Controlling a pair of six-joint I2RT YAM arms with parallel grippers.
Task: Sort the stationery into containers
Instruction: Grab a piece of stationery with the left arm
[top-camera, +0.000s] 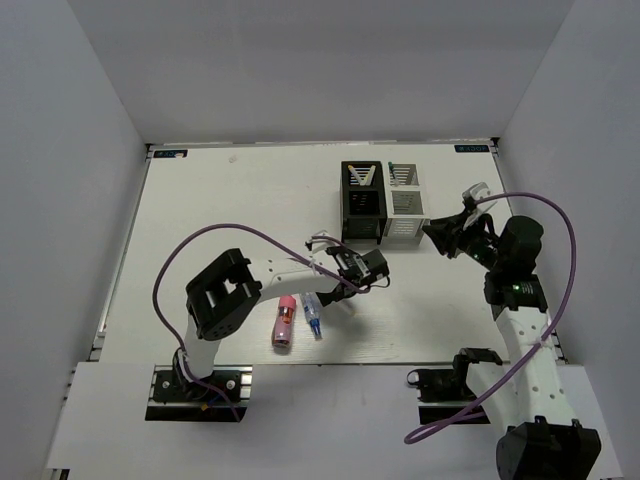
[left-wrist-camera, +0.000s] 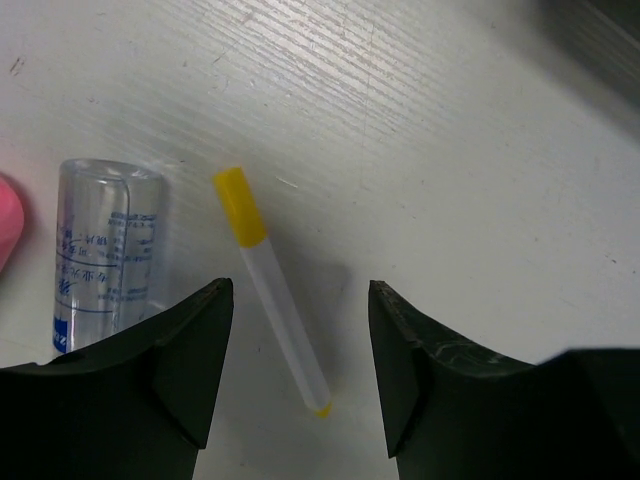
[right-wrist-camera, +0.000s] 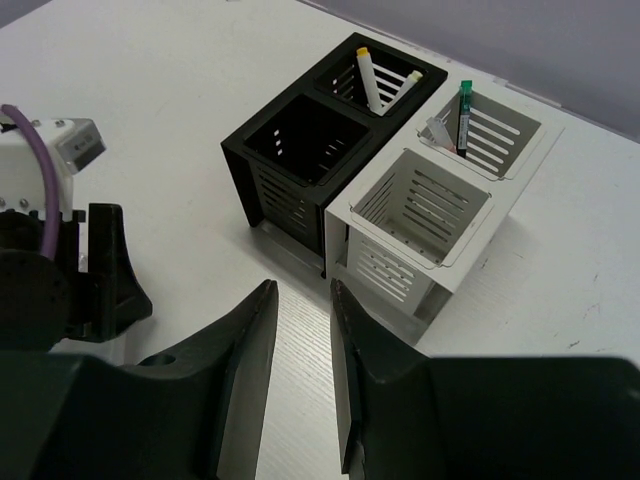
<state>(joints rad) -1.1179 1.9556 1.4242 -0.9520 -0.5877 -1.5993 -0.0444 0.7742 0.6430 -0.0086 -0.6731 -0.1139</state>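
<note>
- The left gripper (left-wrist-camera: 300, 292) hung low over the table (top-camera: 220, 220) with its jaws apart and nothing gripped. A white pen with a yellow cap (left-wrist-camera: 272, 280) lay flat between the two fingers, touching neither. I judged this straddle to be a line-up for a pinch across the barrel.
- The pen lay slanted to the fingers, so closing might have swivelled it rather than seated it.
- The clear blue-tipped tube (left-wrist-camera: 105, 255) lay just beside that pen, one end hidden under a finger. Only a sliver of the pink tube (left-wrist-camera: 8, 215) showed at the frame edge. Both were unsorted, on the near middle of the table and well apart from the boxes.
- The right gripper (right-wrist-camera: 303, 292) held nothing, with a narrow gap between its jaws. It hung just right of the boxes and faced them, likely kept clear while the left arm worked.
- The black container (right-wrist-camera: 300, 150) and the white container (right-wrist-camera: 430, 205) stood side by side, touching, at the far centre-right.
- The right wrist view showed the contents most clearly. Two yellow-ended pens (right-wrist-camera: 368, 78) leaned in the black box's far compartment. A green-ended pen (right-wrist-camera: 465, 115) and one more pen stood in the white box's far compartment. Both near compartments looked empty.
- Only the left wrist view showed the pen between the fingers, because from overhead the gripper hid it.
- The overhead view alone showed how far the tubes lay from the boxes.
</note>
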